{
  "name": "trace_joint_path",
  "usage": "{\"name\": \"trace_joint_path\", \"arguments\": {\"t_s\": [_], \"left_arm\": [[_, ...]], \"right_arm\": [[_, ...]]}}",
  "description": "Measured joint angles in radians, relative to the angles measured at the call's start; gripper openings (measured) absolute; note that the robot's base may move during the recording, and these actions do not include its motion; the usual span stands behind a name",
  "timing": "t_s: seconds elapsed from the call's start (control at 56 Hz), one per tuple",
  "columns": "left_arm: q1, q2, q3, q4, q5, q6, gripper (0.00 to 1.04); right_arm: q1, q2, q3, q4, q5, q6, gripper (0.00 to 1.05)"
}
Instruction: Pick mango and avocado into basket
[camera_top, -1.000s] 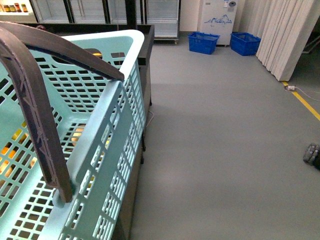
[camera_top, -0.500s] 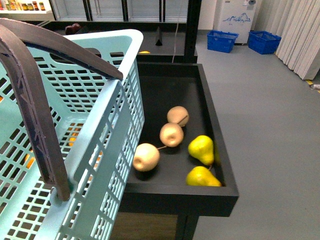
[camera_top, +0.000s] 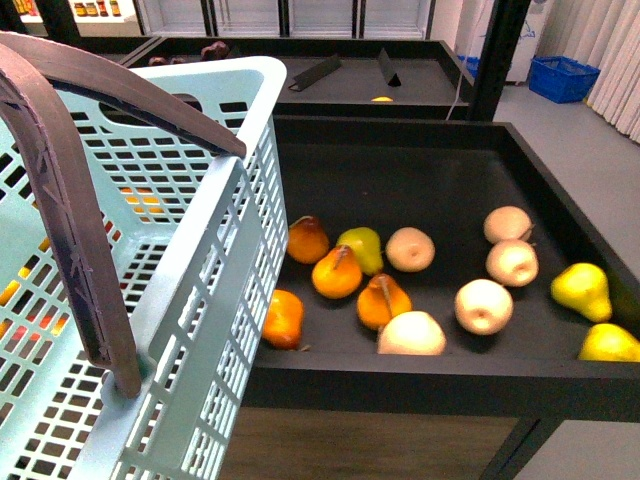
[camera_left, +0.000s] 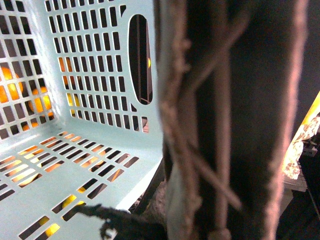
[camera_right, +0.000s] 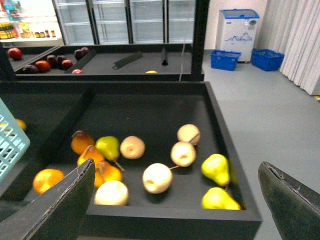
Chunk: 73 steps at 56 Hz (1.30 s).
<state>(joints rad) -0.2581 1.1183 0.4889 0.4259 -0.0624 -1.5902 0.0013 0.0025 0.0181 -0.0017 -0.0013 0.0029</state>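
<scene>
Jaws on your right gripper (camera_right: 176, 166) are spread wide, pointed at the black fruit bin (camera_top: 400, 385), left gripper's you can't tell, its camera sits close up to the brown handle (camera_left: 225, 125) of the basket (camera_top: 200, 250) beside that bin.

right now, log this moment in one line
phase: search | basket: nothing seen inside | mango, avocado: not in view | right gripper: open, empty, facing fruit tray | left gripper: state unclear

Black tray (camera_top: 400, 180): orange pears (camera_top: 337, 272), green pear (camera_top: 362, 247), pale apples (camera_top: 484, 305), yellow pears (camera_top: 581, 290).
</scene>
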Motion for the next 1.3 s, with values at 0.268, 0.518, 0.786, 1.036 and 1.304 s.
{"name": "trace_joint_path", "arguments": {"t_s": [0.268,0.518,0.786,1.036,1.304], "left_arm": [[0.000,0.000,0.000,0.000,0.001,-0.001,0.05],[0.000,0.000,0.000,0.000,0.002,-0.001,0.05],[0.000,0.000,0.000,0.000,0.002,0.000,0.05],[0.000,0.000,0.000,0.000,0.002,-0.001,0.05],[0.000,0.000,0.000,0.000,0.001,0.000,0.05]], "right_arm": [[0.000,-0.001,0.000,0.000,0.003,0.000,0.96],[0.000,-0.001,0.000,0.000,0.003,0.000,0.96],[0.000,0.000,0.000,0.000,0.003,0.000,0.96],[0.000,0.000,0.000,0.001,0.002,0.000,0.96],[0.000,0.000,0.000,0.000,0.002,0.000,0.96]]}}
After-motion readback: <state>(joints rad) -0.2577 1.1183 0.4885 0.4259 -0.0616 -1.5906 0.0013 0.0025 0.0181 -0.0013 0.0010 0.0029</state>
